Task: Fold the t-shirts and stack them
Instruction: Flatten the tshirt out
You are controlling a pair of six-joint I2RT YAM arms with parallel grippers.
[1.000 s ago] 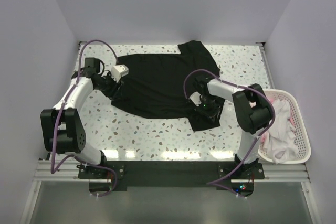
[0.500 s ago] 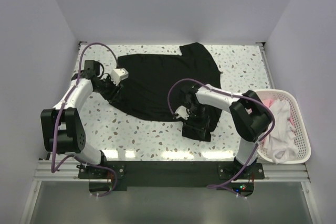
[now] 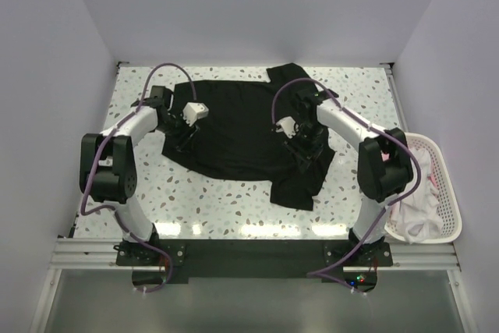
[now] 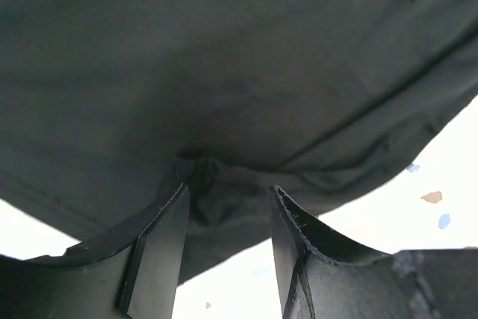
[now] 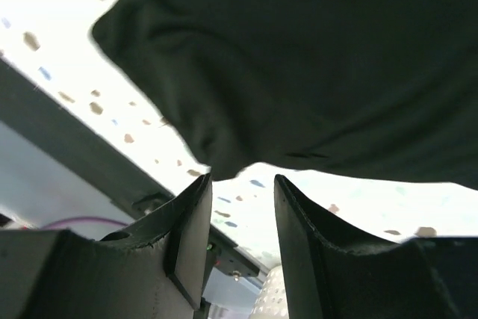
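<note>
A black t-shirt [image 3: 234,126] lies crumpled across the middle of the speckled table [image 3: 218,202], with one flap hanging toward the front edge. My left gripper [image 3: 181,132] sits at the shirt's left edge. In the left wrist view its jaws [image 4: 228,188] stand apart, with a puckered fold of the black fabric [image 4: 224,57] between their tips. My right gripper [image 3: 304,146] hovers over the shirt's right part. In the right wrist view it [image 5: 243,177] is open, nothing is between the jaws, and a tip of black cloth [image 5: 321,57] just touches the left finger.
A white slatted basket [image 3: 448,193] stands off the table's right front corner, holding white [image 3: 413,193] and pink [image 3: 394,146] shirts. The arm bases and a black rail run along the near edge. Purple cables loop over both arms.
The right gripper has opened, let go of the shirt's front right part and moved back over the shirt. The left arm has moved slightly to the right and lowered its gripper at the shirt's left edge.
</note>
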